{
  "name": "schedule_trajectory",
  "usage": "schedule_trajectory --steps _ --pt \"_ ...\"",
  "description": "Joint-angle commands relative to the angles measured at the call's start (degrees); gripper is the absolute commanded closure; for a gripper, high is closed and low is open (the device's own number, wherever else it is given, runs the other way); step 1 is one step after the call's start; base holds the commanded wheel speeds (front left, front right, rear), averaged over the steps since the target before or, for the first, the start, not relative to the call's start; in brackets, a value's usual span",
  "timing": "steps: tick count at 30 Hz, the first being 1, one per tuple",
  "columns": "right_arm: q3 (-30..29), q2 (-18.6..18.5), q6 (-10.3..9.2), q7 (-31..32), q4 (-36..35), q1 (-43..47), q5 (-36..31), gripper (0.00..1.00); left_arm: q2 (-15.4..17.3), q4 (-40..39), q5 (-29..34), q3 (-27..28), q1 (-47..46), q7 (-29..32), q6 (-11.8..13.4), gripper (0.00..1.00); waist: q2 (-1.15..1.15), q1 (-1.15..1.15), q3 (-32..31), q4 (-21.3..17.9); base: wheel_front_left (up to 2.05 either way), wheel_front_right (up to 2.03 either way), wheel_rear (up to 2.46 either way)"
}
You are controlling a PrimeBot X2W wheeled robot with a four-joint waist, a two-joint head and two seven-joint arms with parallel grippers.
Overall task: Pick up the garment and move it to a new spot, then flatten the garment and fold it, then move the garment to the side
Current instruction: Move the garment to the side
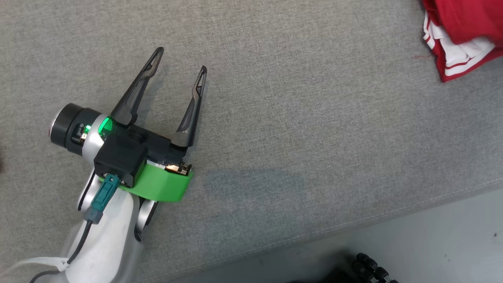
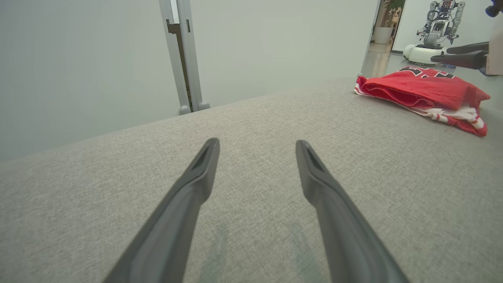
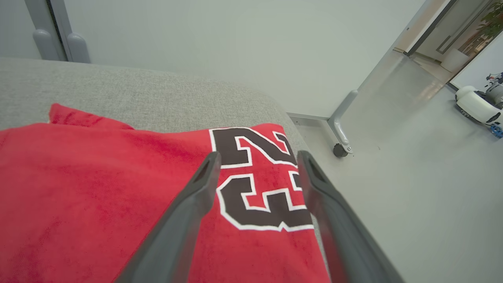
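My left tool (image 1: 181, 59) and right tool (image 3: 258, 155) gape wide, empty; the folded garment (image 3: 98, 188) looks soft and light, so I'd pinch its layered left edge.

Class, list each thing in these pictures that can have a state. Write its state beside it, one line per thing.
jersey: folded in layers, lying on the grey cushion near its edge, not held.
left hand: open, empty, over bare cushion.
right hand: open, empty, fingers spread above the jersey's number.
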Motion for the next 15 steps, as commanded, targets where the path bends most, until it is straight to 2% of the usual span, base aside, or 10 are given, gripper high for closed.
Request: schedule_trajectory --steps 1,6,9,15 --pt "-1.79 0.63 -0.10 -0.11 0.83 0.23 -2.16 0.00 -0.13 0.02 -0.39 0.26 -0.37 -0.22 0.37 0.00 0.00 -0.01 -0.05 0.89 0.00 0.00 0.00" --pt "-6.95 2.35 -0.10 -0.11 -2.07 1.77 -5.73 0.00 -0.39 0.40 -0.95 0.59 0.02 -0.42 0.70 0.00 0.00 -0.01 -1.09 1.38 0.00 0.00 0.00" --pt "-10.11 4.15 -0.09 -0.11 -8.86 4.29 -6.74 0.00 -0.58 0.68 -1.17 1.09 0.54 -0.51 1.21 0.00 0.00 -0.01 -2.58 1.93 0.00 0.00 0.00" --pt "-12.34 8.90 -0.09 -0.11 -25.39 14.81 -6.45 0.00 -0.96 0.88 -1.73 3.14 3.24 -0.48 2.65 0.00 0.00 -0.01 -7.60 3.10 0.00 0.00 0.00"
